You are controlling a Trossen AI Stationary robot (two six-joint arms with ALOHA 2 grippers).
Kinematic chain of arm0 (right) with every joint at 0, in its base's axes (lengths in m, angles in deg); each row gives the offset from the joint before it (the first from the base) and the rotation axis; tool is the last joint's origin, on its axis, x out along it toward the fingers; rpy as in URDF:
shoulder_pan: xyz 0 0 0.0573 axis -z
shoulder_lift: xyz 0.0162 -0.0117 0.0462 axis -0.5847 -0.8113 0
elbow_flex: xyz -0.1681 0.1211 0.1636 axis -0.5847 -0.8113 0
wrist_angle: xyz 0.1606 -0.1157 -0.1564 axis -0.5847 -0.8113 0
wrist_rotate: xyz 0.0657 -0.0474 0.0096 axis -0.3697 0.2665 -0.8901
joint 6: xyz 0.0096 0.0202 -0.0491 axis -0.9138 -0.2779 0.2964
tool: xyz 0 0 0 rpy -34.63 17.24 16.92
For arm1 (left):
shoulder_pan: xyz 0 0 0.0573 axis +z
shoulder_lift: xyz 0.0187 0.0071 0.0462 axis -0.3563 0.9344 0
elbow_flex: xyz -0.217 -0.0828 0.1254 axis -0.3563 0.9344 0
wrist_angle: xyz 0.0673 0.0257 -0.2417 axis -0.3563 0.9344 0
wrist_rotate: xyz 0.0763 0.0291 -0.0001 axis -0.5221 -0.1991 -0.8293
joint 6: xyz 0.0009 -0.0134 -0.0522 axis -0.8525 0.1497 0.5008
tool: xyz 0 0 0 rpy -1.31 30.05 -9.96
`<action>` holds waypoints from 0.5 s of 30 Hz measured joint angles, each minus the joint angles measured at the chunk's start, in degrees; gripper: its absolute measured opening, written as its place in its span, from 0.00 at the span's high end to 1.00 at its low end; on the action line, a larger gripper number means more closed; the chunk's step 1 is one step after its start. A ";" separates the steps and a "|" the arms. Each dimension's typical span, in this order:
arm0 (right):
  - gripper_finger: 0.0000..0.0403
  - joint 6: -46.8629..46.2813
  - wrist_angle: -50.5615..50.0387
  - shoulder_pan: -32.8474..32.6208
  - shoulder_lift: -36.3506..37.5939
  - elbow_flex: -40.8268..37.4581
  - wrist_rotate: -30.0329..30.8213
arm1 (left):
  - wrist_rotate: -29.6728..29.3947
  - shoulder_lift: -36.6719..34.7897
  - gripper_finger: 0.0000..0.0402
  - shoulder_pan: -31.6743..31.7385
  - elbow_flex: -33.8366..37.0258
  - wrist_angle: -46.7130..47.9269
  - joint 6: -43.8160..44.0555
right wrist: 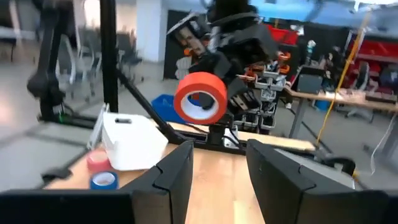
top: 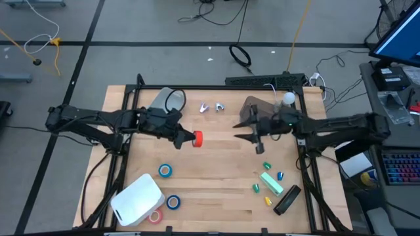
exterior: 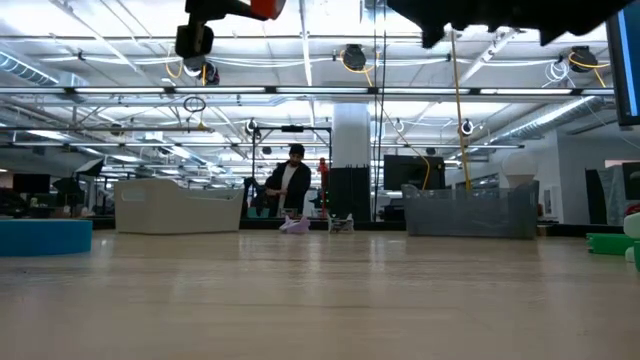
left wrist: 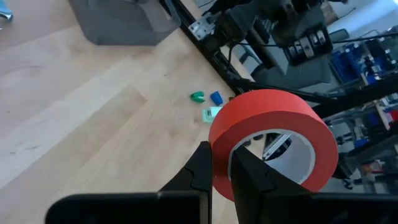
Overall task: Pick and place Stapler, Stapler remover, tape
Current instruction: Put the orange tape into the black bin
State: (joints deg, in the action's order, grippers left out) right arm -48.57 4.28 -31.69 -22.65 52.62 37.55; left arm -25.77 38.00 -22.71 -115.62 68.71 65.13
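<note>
A red ring-shaped tape roll [left wrist: 273, 140] with a pale centre is clamped by its wall between the nearly closed fingers [left wrist: 202, 171] of the left gripper [top: 187, 138], raised off the wooden table [top: 216, 177]. The roll is carried at the gripper's tip, out in front of it. Opposite, the right gripper [top: 258, 141] is seen empty, its fingers [right wrist: 177, 165] parted partway, nothing touched. Below the left gripper, two blue rolls [top: 165, 171] and a second red roll [top: 155, 216] are left beside a white bin [top: 136, 199].
</note>
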 joint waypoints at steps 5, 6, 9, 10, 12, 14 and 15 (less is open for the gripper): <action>0.65 8.71 -0.13 -1.89 -6.60 5.43 3.01 | 1.90 0.00 0.93 1.19 0.00 0.02 0.01; 0.65 10.23 -0.13 -2.14 -7.49 6.44 2.99 | 2.57 0.00 0.93 1.34 0.00 0.00 0.01; 0.65 13.06 0.15 -2.78 -9.79 9.47 2.89 | 4.84 0.00 0.93 2.18 0.00 -1.32 -0.02; 0.65 13.66 0.10 -2.98 -10.34 10.27 2.85 | 5.78 0.00 0.93 2.56 0.00 -1.88 -0.02; 0.65 14.77 0.04 -3.46 -11.34 11.81 2.85 | 7.41 0.00 0.93 3.32 0.00 -3.58 0.00; 0.65 15.66 0.07 -3.90 -12.20 13.24 2.85 | 8.73 0.00 0.93 4.14 0.00 -5.44 0.31; 0.64 16.08 0.05 -4.19 -12.54 13.82 2.86 | 9.43 0.00 0.93 4.58 0.00 -6.31 0.53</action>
State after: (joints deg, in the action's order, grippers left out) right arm -32.49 4.33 -35.88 -35.20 66.45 40.41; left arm -16.34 38.00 -18.13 -115.62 62.40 65.66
